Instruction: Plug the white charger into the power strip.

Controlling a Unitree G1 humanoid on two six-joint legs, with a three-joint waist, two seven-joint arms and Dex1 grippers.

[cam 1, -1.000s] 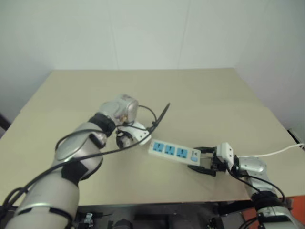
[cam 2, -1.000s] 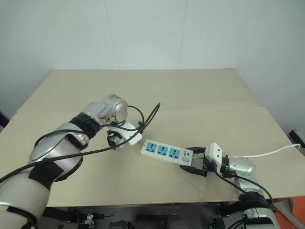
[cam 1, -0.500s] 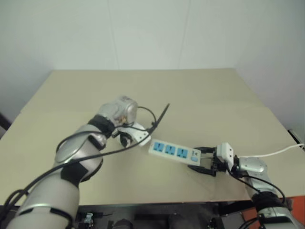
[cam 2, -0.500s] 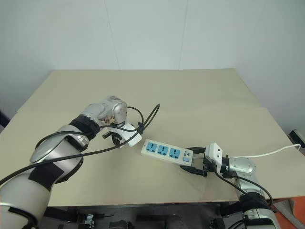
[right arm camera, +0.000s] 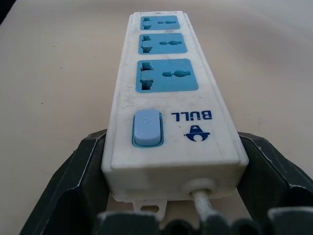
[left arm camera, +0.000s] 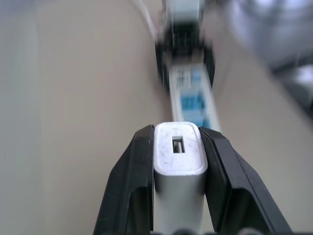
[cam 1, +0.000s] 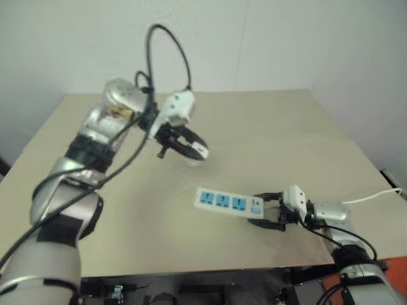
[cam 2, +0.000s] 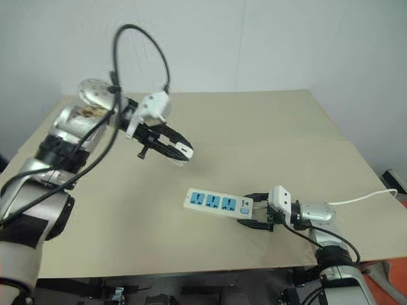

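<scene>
- We've got the white charger (left arm camera: pixel 179 155) pinched between the two black fingers of the left tool (cam 2: pixel 178 150), held up in the air well above the bench (cam 2: pixel 267 133) — so the grab looks done and the carry-over is the step in hand.
- The power strip (cam 2: pixel 218 204) lies flat near the front edge of the bench, blue sockets facing up. The right tool (cam 2: pixel 259 211) is clamped around its cable end, a finger against each side, which should keep it from skating when we push.
- From the left wrist view the USB face of the charger points outward. We can't see the prongs, so we'd sort out which way they face before coming down.
- Our take: line up over one socket first, then go straight down — a slanted approach probably just jams the pins or tips the strip.
- Keep the right tool's hold firm throughout.
</scene>
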